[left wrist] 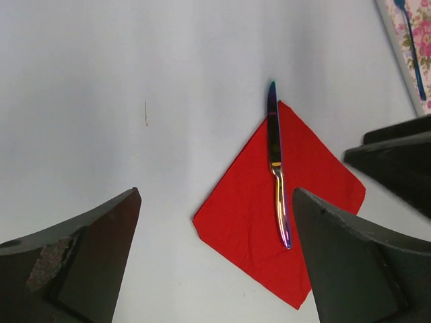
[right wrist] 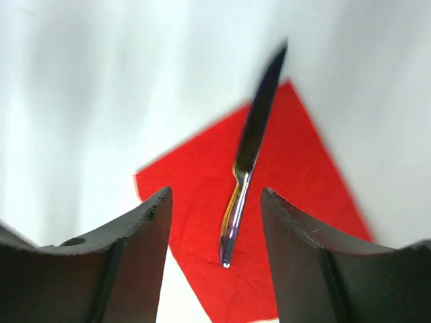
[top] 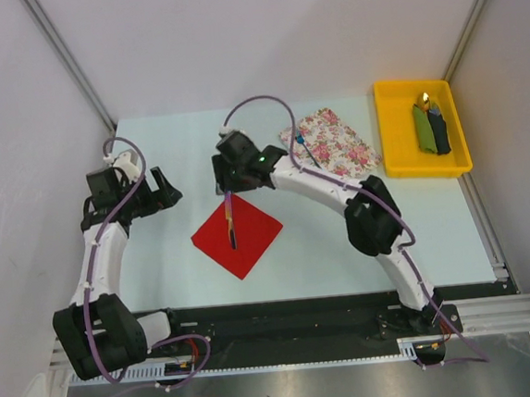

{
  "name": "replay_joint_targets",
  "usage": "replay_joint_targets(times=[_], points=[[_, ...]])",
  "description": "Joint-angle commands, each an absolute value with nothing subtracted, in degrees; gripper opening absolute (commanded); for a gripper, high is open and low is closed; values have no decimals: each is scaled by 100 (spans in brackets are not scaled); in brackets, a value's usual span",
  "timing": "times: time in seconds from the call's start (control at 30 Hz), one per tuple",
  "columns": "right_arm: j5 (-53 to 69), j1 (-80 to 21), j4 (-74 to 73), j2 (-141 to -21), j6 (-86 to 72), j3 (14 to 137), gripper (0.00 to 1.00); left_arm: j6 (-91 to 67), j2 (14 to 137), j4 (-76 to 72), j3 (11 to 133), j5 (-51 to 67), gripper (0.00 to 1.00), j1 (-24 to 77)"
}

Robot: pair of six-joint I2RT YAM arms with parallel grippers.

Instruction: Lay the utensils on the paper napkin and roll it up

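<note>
The red paper napkin (top: pixel 250 242) lies flat in the middle of the table, one corner pointing away. An iridescent blue-purple knife (top: pixel 232 224) lies on it, its tip reaching past the far corner. My right gripper (top: pixel 228 189) hovers over that far corner, open; in the right wrist view the knife (right wrist: pixel 246 165) lies on the napkin (right wrist: pixel 296 195) between and below the fingers (right wrist: pixel 145 229), untouched. My left gripper (top: pixel 164 191) is open and empty, left of the napkin; its view shows the napkin (left wrist: pixel 246 225) and the knife (left wrist: pixel 275 161). A blue utensil (top: pixel 303 149) rests on the floral cloth.
A floral cloth (top: pixel 334 143) lies at the back, right of centre, and its edge shows in the left wrist view (left wrist: pixel 416 47). A yellow tray (top: pixel 399 140) at the back right holds a green and a dark roll (top: pixel 431 128). White walls close in both sides.
</note>
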State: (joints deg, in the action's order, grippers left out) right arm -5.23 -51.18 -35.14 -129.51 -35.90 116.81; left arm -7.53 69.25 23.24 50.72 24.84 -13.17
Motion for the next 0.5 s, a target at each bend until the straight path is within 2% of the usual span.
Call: replay_joint_targets(times=[0.0,0.07,0.17,0.37,0.47], points=[[245,-4370,-2962,-11963,-2172,11602,62,-642,6566,2355,5379,2628,100,-1354],[815,-3816,-2831,-11839,-1856,11322,69,-633,6522,2355,5440,2602,100,-1362],[1387,-3202,-2698,-11777,-1188,11214,73,-527,6504,2364,5589,2575,100,-1371],[1590,-2339,-3857,-12989,-246,12918,72,-466,6635,2347,5765,2540,100,-1362],[1591,-2022,-3850,-13280,-88,13096,69,-466,6741,2390,5818,2531,100,-1354]])
